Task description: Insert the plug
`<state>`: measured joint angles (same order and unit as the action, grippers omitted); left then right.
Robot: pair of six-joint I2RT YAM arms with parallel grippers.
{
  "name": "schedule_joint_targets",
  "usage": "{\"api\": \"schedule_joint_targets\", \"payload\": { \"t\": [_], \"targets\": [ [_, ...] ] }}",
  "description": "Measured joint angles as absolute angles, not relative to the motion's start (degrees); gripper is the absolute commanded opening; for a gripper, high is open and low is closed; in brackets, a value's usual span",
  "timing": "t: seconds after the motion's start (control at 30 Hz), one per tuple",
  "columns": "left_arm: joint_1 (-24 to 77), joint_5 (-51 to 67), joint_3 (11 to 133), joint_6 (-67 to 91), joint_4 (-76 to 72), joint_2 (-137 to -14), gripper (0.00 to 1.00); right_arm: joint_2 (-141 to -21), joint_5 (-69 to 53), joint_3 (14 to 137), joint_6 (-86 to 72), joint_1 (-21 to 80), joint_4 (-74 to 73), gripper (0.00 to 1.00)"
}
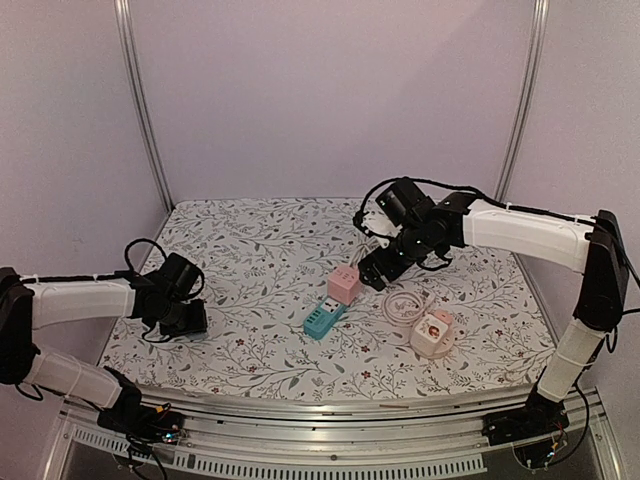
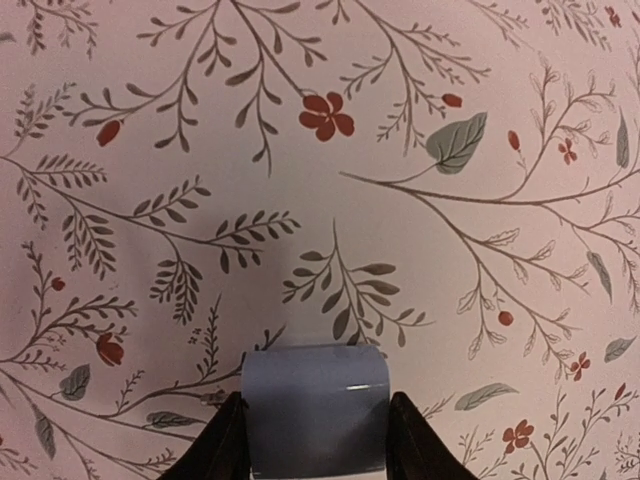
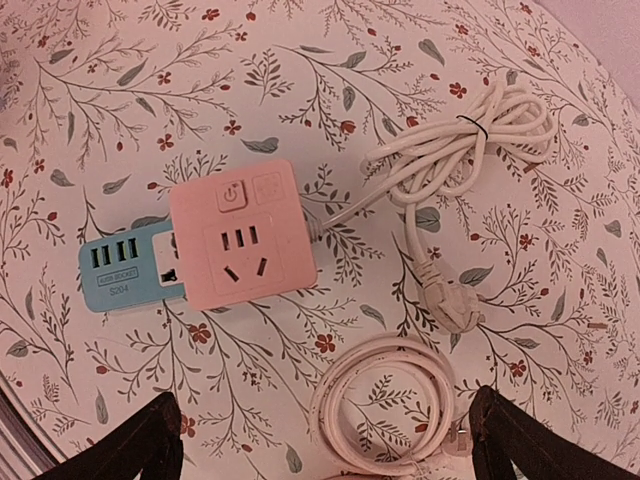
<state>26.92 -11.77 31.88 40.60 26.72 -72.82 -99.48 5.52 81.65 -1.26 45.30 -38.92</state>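
Right tool (image 3: 325,393) hangs above the pink socket cube (image 3: 243,233), jaws spread wide apart, nothing in them. The plug (image 3: 447,305), white, lies flat on the counter (image 1: 250,250) just beside the cube, on the side away from the blue strip (image 3: 125,268) that butts against the cube. Its lead runs up into a tied bundle of cord (image 3: 470,140) beyond the cube. A second, coiled cord (image 3: 385,400) lies near the plug, right under the open jaws.

Left tool (image 2: 315,410) is well apart from the cube, over bare flowered cloth, jaws part open. A grey-blue patch shows between the dark fingers (image 2: 215,445); I can't tell what it is.

Now the worries. Drop straight down from here and the jaws may close on that coil rather than on the plug body. Grab the plug by its lead and it will swing, pins pointing anywhere. The tied bundle looks short on slack, so it could tug the plug back. And the cube appears loose: with the left tool so far off, nothing braces it, and a push at the socket would likely shove it along the counter.
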Motion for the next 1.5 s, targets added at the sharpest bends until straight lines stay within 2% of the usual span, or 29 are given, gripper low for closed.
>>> {"api": "schedule_joint_targets", "payload": {
  "t": [0.1, 0.2, 0.53, 1.1, 1.23, 1.5],
  "targets": [
    [26.9, -11.3, 31.9, 40.6, 26.2, -73.1, 0.28, -99.5, 5.5, 81.6, -1.3, 45.3, -38.9, 0.99],
    [26.9, -11.1, 32.1, 40.5, 25.6, -73.6, 0.26, -99.5, 5.5, 81.5, -1.3, 45.3, -38.9, 0.99],
    [30.6, -8.8, 34.0, 40.7, 24.2, -76.2, 0.25, -99.0, 5.7, 81.3, -1.3, 45.3, -38.8, 0.99],
    [48.5, -3.9, 41.2, 45.2, 19.3, -85.5, 0.26, -98.4, 5.8, 80.9, -1.3, 45.3, -38.5, 0.99],
    [52.1, -1.7, 42.7, 46.1, 18.8, -87.1, 0.35, -97.8, 5.9, 80.6, -1.3, 45.3, -38.5, 0.99],
    [54.5, 2.7, 44.2, 46.1, 19.0, -88.8, 0.72, -97.8, 5.9, 80.4, -1.3, 45.3, -38.4, 0.99]
  ]
}}
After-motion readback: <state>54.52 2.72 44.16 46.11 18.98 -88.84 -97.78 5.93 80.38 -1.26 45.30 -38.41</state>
